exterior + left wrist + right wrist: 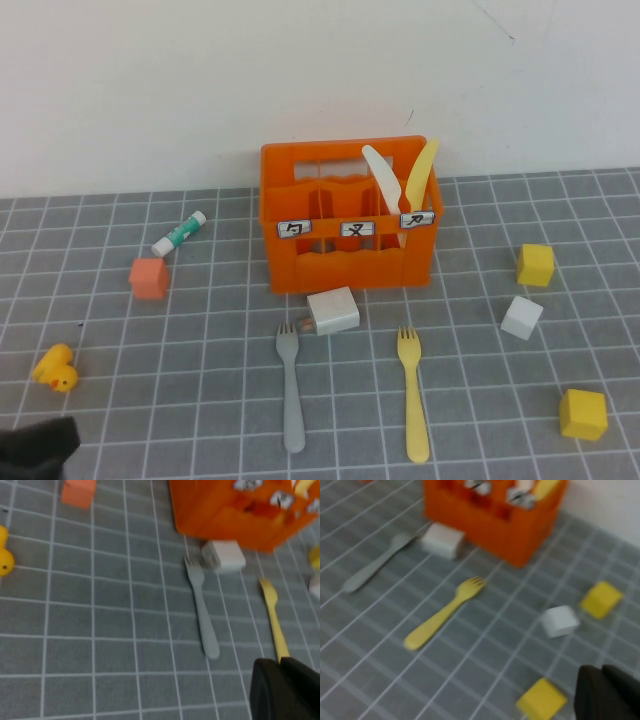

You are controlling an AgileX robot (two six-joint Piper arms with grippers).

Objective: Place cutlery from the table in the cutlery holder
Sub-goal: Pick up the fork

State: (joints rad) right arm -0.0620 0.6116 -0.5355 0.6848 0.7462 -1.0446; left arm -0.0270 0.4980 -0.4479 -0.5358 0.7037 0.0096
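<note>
Two forks on table [180, 380]: grey fork [291, 388], yellow fork [411, 395]. Left gripper [285, 690], right gripper [610, 695] closed, empty, off to their sides.

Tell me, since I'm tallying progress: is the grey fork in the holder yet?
No. The grey fork lies flat on the table, in front of the orange holder.

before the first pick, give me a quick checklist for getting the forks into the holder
1. Grey fork lying flat on the table, nothing on top: ok.
2. Pale yellow fork lying free, apart from the grey one: ok.
3. Orange cutlery holder upright, left and middle compartments look free: ok.
4. White block touching the grey fork's tines: cannot tell.
5. Left gripper shut, high at the near left, holding nothing: not ok, open first.
6. Right gripper shut near the yellow cubes: not ok.
</note>
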